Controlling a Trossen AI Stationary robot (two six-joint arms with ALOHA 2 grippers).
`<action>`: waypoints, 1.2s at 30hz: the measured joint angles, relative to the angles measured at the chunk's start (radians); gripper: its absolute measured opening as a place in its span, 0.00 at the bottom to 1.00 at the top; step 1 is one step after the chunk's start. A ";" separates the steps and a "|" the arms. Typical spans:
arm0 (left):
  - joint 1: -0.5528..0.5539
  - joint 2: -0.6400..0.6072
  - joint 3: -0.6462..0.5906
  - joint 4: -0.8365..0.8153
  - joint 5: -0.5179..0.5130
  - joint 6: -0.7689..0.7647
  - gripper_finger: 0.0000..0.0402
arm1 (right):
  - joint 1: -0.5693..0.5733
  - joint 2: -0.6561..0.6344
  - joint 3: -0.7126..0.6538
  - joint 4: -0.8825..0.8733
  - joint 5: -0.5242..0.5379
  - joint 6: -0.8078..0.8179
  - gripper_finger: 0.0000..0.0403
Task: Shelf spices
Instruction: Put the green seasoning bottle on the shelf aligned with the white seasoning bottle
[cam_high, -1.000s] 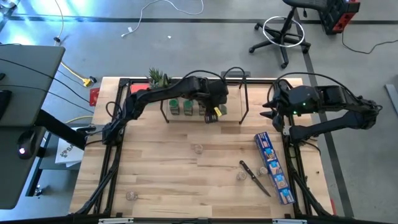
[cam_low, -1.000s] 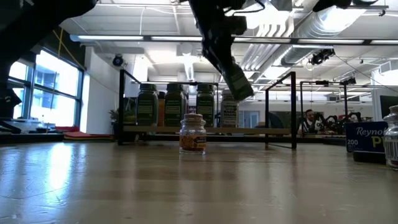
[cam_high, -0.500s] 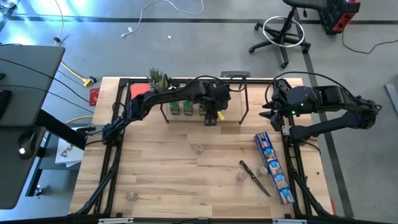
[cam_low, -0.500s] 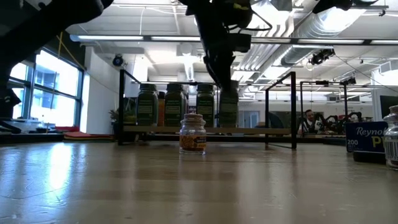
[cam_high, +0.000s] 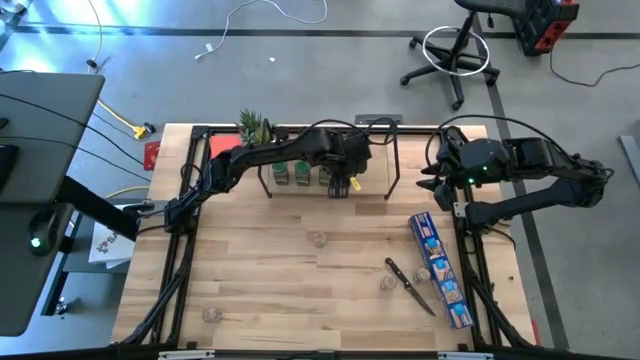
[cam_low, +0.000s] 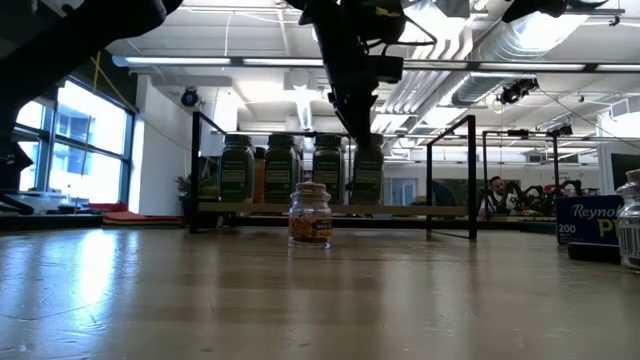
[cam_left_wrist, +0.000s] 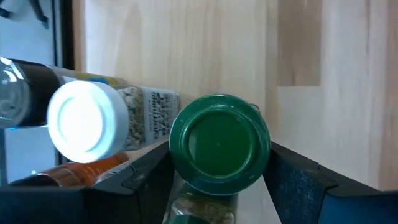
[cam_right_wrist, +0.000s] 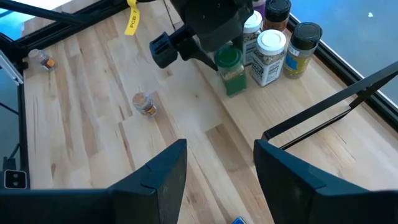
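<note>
We see a grey concrete floor (cam_high: 300, 70) with a swivel chair (cam_high: 455, 50), bright windows (cam_low: 75, 140) and ceiling ducts (cam_low: 500, 40) overhead.

- Surface (cam_high: 270, 280): pale wood planks, smooth, faint sheen.
- Shelf (cam_right_wrist: 323, 74): thin matt black metal rods.
- Green-capped jar (cam_left_wrist: 217, 142): clear body, smooth plastic lid.

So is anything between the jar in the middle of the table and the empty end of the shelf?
Nothing visible does. The clear jar stands alone on bare wood in front of the shelf, whose right part is free. The left gripper with its green-capped jar is beside the row.
</note>
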 joint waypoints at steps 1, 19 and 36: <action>0.000 0.000 0.000 0.007 -0.009 -0.002 0.56 | 0.000 0.000 0.000 0.000 0.000 0.000 0.45; 0.002 0.000 0.000 0.046 -0.024 -0.063 0.57 | 0.000 0.000 0.000 0.001 0.000 0.000 0.45; -0.010 -0.074 0.033 -0.004 -0.016 -0.186 0.69 | 0.000 0.000 0.000 0.000 -0.006 0.015 0.45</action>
